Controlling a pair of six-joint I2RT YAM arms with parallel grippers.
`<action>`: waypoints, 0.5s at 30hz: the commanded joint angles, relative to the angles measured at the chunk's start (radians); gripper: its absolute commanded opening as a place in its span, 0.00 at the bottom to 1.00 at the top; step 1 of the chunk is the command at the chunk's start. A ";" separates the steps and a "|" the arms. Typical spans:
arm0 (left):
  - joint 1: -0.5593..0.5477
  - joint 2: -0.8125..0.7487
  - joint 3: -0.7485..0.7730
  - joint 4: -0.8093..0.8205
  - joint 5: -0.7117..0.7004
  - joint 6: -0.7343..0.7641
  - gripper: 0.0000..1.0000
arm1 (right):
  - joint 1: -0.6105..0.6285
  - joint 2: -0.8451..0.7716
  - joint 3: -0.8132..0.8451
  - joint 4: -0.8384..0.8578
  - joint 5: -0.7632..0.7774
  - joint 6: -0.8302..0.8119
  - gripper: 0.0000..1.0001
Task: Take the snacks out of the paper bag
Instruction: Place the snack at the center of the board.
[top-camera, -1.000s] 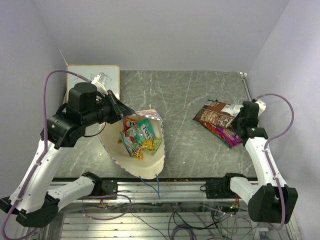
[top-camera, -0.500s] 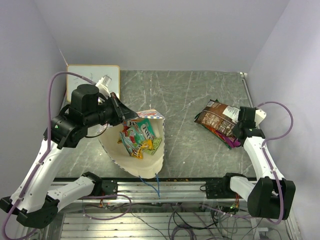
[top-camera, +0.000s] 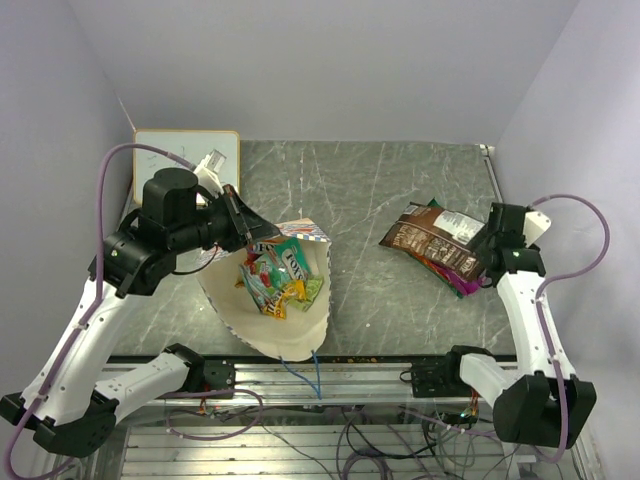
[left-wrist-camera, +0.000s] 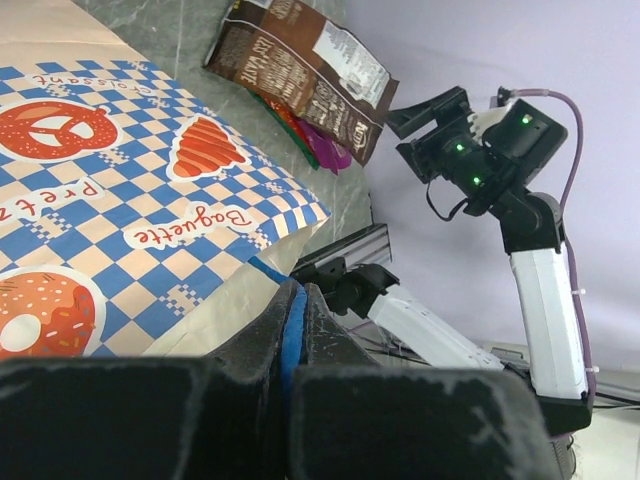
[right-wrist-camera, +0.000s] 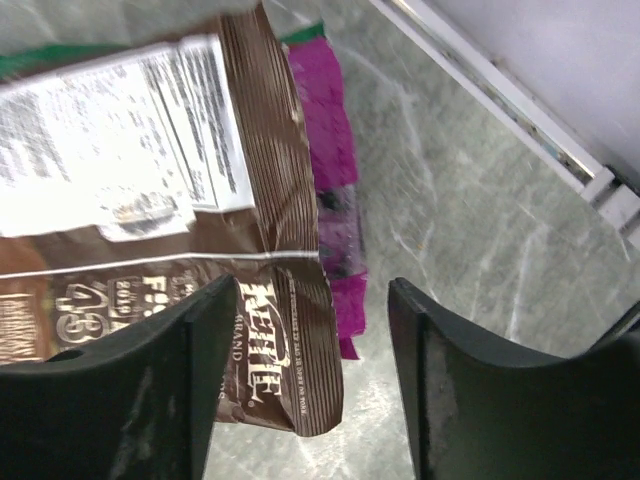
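**Snacks left in the bag lie to the left of the free tool**

Our left tool (left-wrist-camera: 298, 300) is clenched on the paper bag (top-camera: 295, 332), its jaws pinched on a blue strip (left-wrist-camera: 290, 345) at the rim. That holds the mouth open toward the top camera. The bag's long axis runs from the far rim to its point at the near edge of the tabletop (top-camera: 380, 190).

A cluster of packets (top-camera: 275, 275), green and orange-red, sits inside against the cream wall.

Our right tool (right-wrist-camera: 312, 320) hangs released, jaws apart, just above the brown bag (top-camera: 425, 235). That bag lies flat on the right over the purple packet (right-wrist-camera: 325, 110), well apart from the paper bag.

The left arm is nearer the cluster but occupied. We judge the right arm must cross leftward and come down into the mouth.
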 joint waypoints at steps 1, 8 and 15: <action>-0.005 -0.026 -0.011 0.069 0.047 -0.023 0.07 | 0.011 -0.049 0.088 -0.046 -0.056 -0.052 0.72; -0.006 -0.039 -0.025 0.093 0.055 -0.047 0.07 | 0.067 -0.060 0.130 0.028 -0.235 -0.204 0.75; -0.006 -0.041 -0.037 0.112 0.071 -0.060 0.07 | 0.120 -0.014 0.135 0.079 -0.503 -0.308 0.76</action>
